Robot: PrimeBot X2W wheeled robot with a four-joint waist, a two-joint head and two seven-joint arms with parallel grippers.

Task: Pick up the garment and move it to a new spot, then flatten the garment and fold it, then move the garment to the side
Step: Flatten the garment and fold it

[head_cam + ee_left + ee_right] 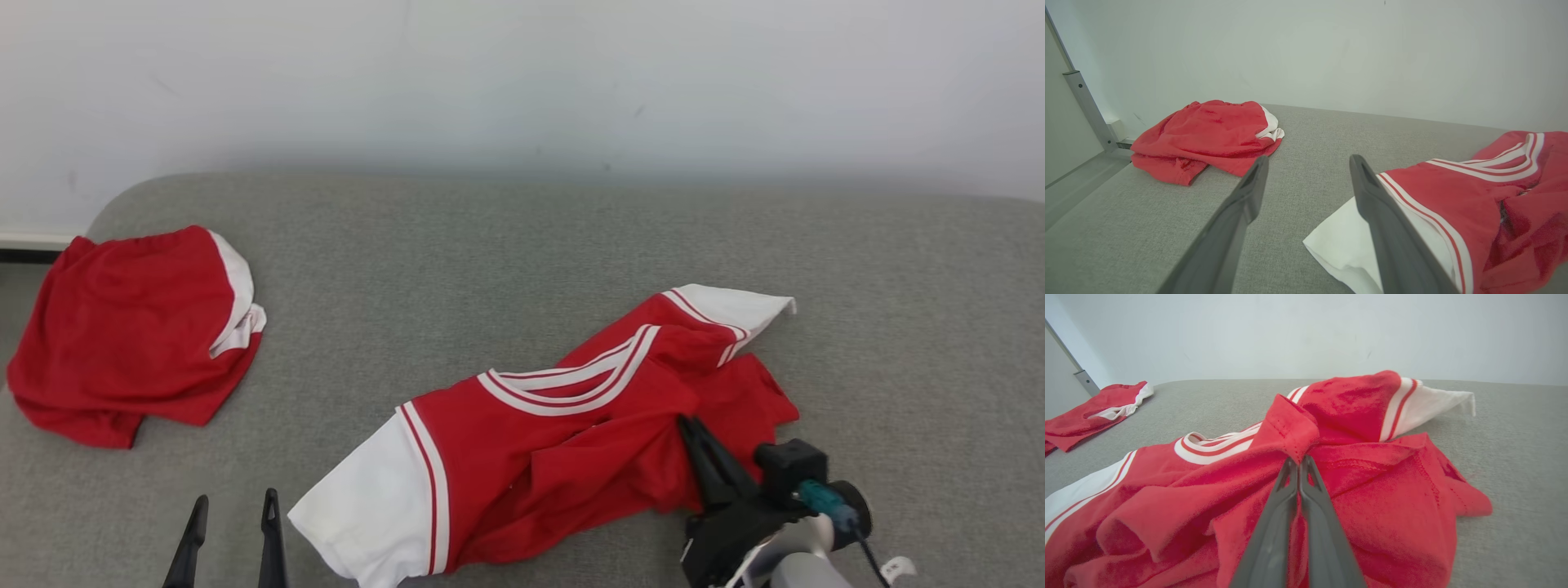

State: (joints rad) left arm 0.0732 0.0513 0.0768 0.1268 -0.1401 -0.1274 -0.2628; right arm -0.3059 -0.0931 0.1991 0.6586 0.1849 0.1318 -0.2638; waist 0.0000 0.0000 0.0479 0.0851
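Right gripper [1299,459] pinching red shirt [563,425] hem, grey surface [490,245] beyond

The garment [1363,490] bunched at the right gripper [1299,461] is soft knit cloth, matt and faintly fuzzy, with stitched hems. That gripper and the left gripper [1308,163] look like dark, smooth, dull plastic. Beneath them the grey surface [490,245] is coarse woven fabric. Off to the left gripper's left, a second red garment [1208,130] has the same nap, near a brushed metal post [1086,106]. Ahead, the wall [522,73] is smooth and matt.
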